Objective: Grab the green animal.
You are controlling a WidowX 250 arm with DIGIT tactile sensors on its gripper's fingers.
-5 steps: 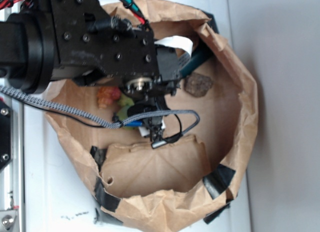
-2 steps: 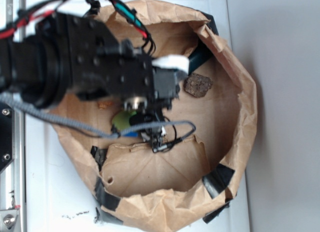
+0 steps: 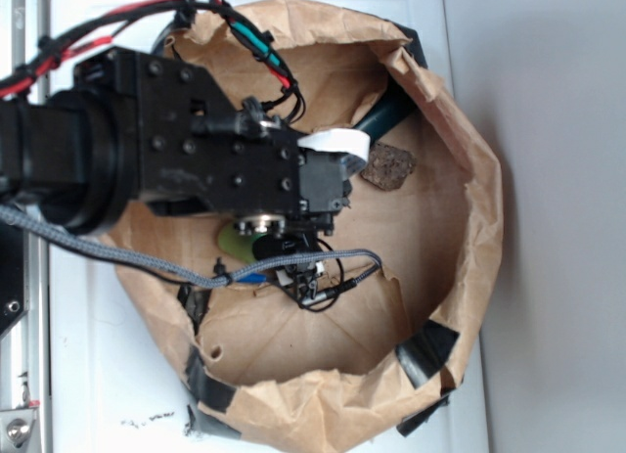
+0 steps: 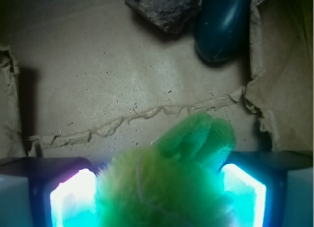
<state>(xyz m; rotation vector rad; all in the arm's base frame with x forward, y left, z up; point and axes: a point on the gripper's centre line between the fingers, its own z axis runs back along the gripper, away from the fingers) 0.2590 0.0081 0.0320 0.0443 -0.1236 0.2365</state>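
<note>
Since a second ago our arm has shifted toward the bottom of the exterior view. Our gripper point(image 4: 157, 188) clamps the fuzzy green animal point(image 4: 171, 183) between both pads inside the crumpled paper bag point(image 3: 479, 208). Beyond lie a rough rock point(image 4: 164, 9) and glossy dark piece point(image 4: 223, 23), with bare floor between.

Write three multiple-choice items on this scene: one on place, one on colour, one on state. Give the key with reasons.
1. Where is the green animal?
A. between the gripper pads
B. outside the paper bag
C. on the rock

2. What colour is the glossy curved piece beside the rock?
A. orange
B. dark green
C. white

3. What is the gripper's state?
A. open and empty
B. shut on the green animal
C. holding the rock

Key: 1 A, the wrist view shows plush filling the gap between both pads; 2 B, it looks dark teal-green; 3 B, both pads press the plush.
</note>
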